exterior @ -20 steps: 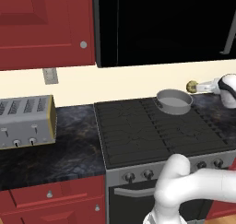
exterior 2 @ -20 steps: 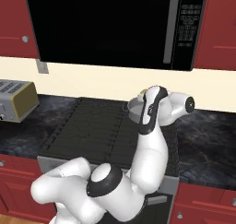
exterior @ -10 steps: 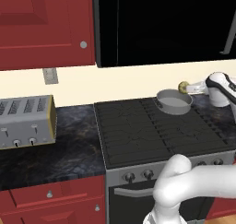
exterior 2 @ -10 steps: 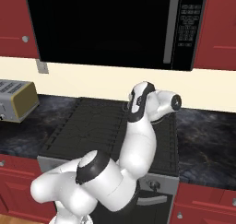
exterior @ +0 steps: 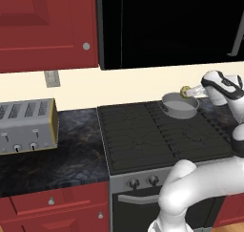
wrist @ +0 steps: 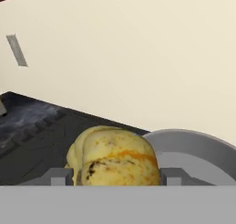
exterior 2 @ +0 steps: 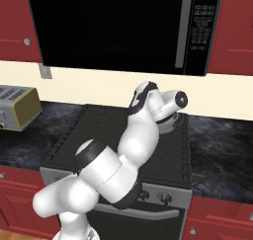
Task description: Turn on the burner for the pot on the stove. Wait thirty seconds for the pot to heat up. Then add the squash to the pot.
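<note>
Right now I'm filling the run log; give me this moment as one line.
phase: carrying squash to pot | gripper: shut on squash | squash: held above pot's back rim | pot: on stove's back right burner

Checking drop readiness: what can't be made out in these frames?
- Right base view: the pot is mostly hidden behind the arm.
- Hand view: the bottom of the squash and the fingers' contact with it are cut off by the bottom edge.
- Left base view: stove knob positions too small to read; flame not discernible.

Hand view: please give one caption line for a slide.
Gripper shut on the squash, near the pot rim.
</note>
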